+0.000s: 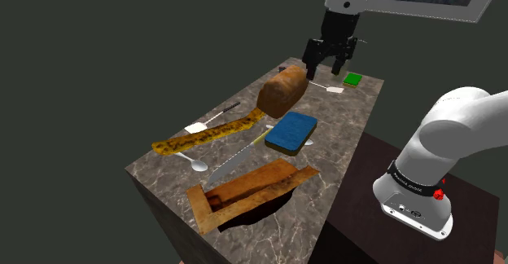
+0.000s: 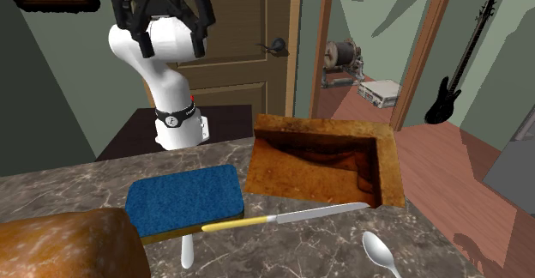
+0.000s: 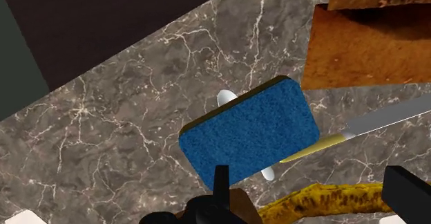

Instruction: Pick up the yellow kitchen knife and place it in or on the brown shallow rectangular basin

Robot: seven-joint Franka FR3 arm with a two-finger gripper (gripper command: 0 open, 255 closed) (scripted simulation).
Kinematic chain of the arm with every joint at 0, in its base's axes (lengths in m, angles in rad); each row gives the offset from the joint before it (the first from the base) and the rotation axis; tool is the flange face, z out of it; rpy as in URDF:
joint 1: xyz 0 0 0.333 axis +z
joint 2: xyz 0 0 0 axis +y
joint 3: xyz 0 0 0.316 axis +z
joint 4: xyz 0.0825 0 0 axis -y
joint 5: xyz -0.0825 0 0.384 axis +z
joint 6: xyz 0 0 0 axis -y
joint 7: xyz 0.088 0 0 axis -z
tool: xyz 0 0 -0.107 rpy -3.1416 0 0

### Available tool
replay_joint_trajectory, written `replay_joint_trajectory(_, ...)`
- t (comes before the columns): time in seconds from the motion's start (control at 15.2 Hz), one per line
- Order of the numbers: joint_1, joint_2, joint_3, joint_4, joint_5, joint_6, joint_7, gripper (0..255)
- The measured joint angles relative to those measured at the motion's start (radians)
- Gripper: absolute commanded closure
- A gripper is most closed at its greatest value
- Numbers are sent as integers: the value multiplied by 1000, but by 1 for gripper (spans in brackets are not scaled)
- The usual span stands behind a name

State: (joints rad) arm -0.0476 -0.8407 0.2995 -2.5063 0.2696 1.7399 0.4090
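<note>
Brown-grey veined marble covers the worktop (image 1: 338,128), with dull green walls, a wooden door and a black guitar (image 2: 454,86) behind it in the second exterior view. Up above the far end of the slab hangs the black pincer (image 1: 327,65), its two fingers spread wide with nothing between them, well above a brown loaf (image 1: 282,91). Below it the yellow-handled knife (image 2: 283,218) lies flat on the marble, between the blue sponge (image 2: 184,199) and the brown shallow basin (image 2: 317,124). Its handle end sits right at the sponge's edge, and its grey blade runs along just in front of the basin's near wall. In the wrist view the sponge lies straight ahead of the fingers, with the knife's handle poking out from one corner. A spoon (image 2: 381,255) rests close to the blade's tip, and a long yellow, brown-speckled strip (image 1: 213,134) stretches across the marble beyond the knife in the shoulder view.
</note>
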Motion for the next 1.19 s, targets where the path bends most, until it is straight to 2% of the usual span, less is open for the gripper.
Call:
replay_joint_trajectory(0.33,-28,57,155,-50,108,118,258,0)
replay_joint_trajectory(0.66,-85,175,315,-48,190,254,509,0)
replay_joint_trajectory(0.99,-183,348,502,-9,220,414,774,0)
replay_joint_trajectory(1.19,-284,493,630,29,178,530,948,0)
